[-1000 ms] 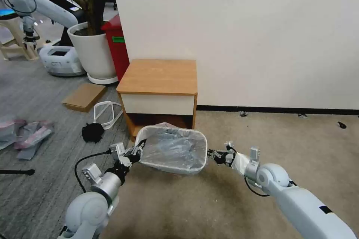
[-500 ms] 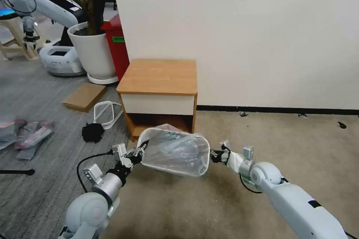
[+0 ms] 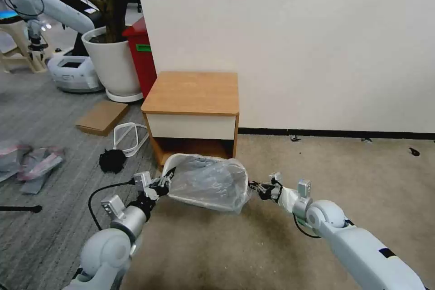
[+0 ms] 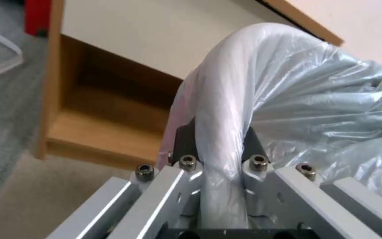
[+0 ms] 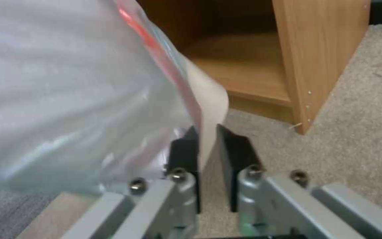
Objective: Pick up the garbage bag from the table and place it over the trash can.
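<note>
Head view: low in the centre we hold the trash can [image 3: 177, 176] tilted before the table [image 3: 192, 93], the garbage bag [image 3: 210, 181] over it. Our left gripper [image 3: 159, 185] is clamped on its bag-covered rim; our right gripper [image 3: 254, 188] is opening at its other edge.

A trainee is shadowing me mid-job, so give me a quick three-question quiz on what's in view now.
1. True or false: the garbage bag lies on the table top.
2. The left hand grips: A the bagged trash can rim, B the drawer, C the plant pot.
3. Fill in: the right hand is opening at the can's other ____.
Key: 1 false; 2 A; 3 rim.
</note>
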Tool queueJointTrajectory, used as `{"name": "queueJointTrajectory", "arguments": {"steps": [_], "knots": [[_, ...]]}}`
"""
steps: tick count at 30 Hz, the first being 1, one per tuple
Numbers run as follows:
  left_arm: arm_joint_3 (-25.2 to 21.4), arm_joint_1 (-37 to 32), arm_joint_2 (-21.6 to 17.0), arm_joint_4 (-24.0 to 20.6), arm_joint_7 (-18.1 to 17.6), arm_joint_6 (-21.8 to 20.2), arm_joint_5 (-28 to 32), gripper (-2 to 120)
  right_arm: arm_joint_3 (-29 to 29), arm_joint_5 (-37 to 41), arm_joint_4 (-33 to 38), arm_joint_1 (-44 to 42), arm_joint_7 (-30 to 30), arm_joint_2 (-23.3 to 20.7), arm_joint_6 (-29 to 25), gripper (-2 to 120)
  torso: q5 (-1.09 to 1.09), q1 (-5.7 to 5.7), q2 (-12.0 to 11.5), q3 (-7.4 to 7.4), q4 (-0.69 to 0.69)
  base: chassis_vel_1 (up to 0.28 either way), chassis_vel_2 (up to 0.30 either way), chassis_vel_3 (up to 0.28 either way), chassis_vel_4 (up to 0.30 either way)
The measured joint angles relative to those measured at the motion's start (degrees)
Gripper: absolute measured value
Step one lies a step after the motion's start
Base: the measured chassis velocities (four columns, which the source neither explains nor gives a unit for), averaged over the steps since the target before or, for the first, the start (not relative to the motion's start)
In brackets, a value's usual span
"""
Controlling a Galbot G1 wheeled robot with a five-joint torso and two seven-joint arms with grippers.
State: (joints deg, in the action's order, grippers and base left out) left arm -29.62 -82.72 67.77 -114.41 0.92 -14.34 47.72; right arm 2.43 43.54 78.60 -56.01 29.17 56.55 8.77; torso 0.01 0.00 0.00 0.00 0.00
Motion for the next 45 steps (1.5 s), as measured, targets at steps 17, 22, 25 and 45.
{"name": "queueJointTrajectory", "arguments": {"steps": [17, 22, 25, 45], "knots": [[0.0, 1.1, 1.0, 1.7, -2.2, 1.5, -4.2, 5, 8.4, -6.6, 5.5, -6.4, -4.2, -1.9, -3.1, 82, 0.0, 0.0, 0.0, 0.0, 0.0, 0.0, 0.0, 0.0, 0.0], [0.6, 1.3, 1.6, 2.1, -2.4, 1.8, -6.8, 5, 13.4, -10.5, 12.8, -9.4, -5.1, -4.2, -3.9, 99, -0.01, 0.0, 0.0, 0.0, 0.0, 0.0, 0.0, 0.0, 0.0], [0.9, 1.4, 1.7, 2.3, -2.5, 2.2, -8.5, 5, 15.1, -12.4, 17.5, -10.7, -5.4, -5.4, -3.9, 105, -0.01, 0.0, 0.0, 0.0, 0.0, 0.0, 0.0, 0.0, 0.0], [4.6, 0.4, 2.9, -0.2, -3.8, 3.0, -22.1, 5, 8.7, -23.0, 44.9, -10.2, -5.8, -11.9, 2.2, 104, -0.01, 0.0, 0.0, 0.0, 0.01, 0.0, 0.0, 0.0, 0.0]]}}
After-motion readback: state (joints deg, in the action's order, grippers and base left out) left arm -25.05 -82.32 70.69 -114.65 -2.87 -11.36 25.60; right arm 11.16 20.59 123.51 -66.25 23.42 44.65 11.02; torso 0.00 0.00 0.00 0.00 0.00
